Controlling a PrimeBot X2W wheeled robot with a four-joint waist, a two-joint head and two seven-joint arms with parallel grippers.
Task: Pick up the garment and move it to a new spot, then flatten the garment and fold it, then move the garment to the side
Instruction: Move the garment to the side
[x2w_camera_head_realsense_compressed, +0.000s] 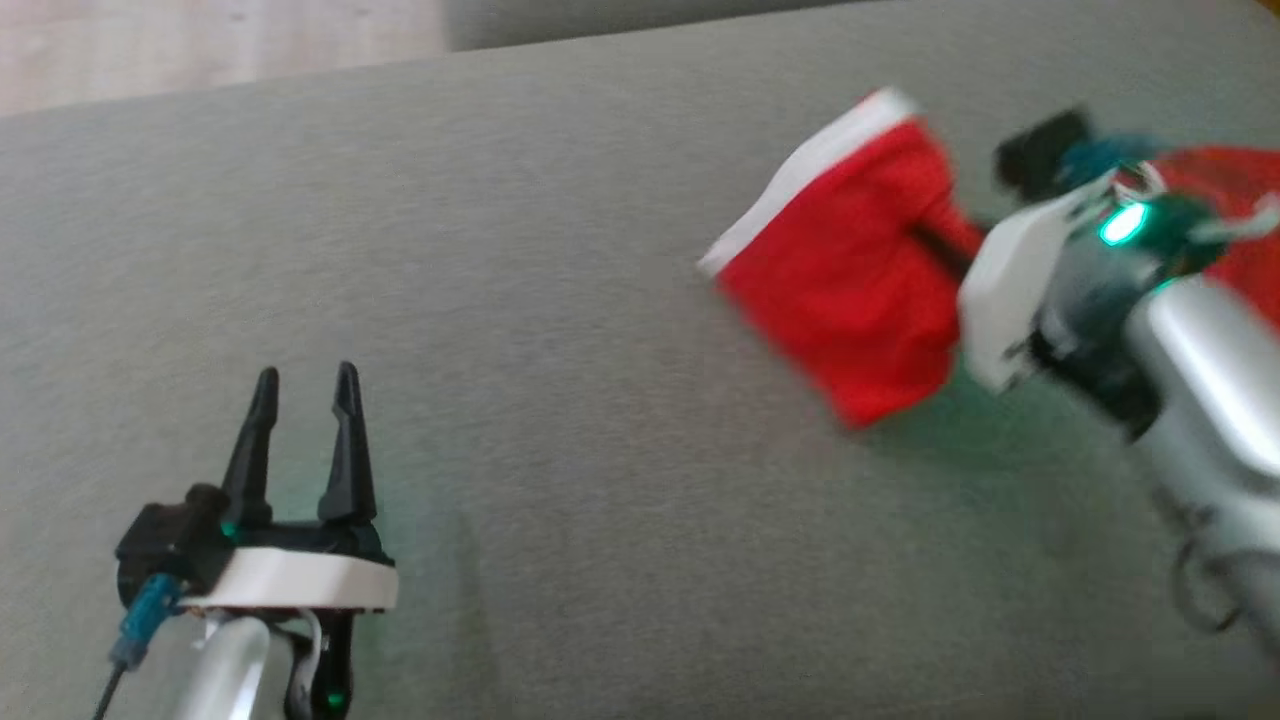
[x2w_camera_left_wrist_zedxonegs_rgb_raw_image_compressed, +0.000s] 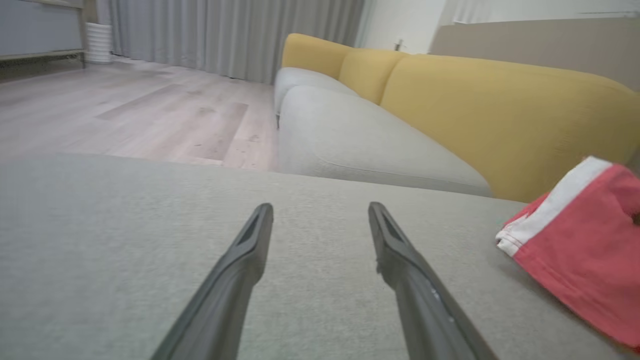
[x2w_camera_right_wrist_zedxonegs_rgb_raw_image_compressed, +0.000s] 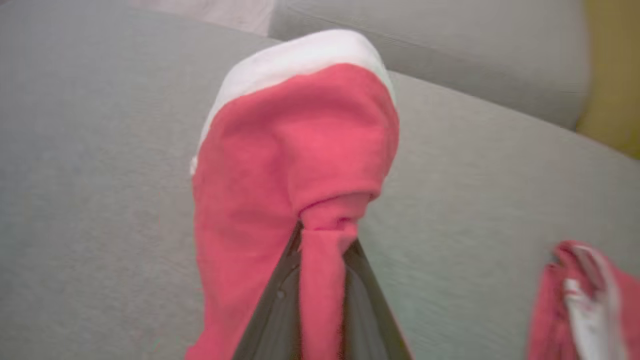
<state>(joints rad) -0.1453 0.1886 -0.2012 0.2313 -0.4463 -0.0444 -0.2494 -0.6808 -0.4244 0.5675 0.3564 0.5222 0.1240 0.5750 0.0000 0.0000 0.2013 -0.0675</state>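
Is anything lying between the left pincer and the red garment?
No. Bare grey cushion runs from the left pincer to the garment, per head view.

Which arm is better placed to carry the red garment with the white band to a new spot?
Right. The right gripper is shut on the red garment with the white band; the left gripper stands open, apart from it.

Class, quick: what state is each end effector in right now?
Left end effector: open, holding nothing.
Right end effector: closed, holding the garment.
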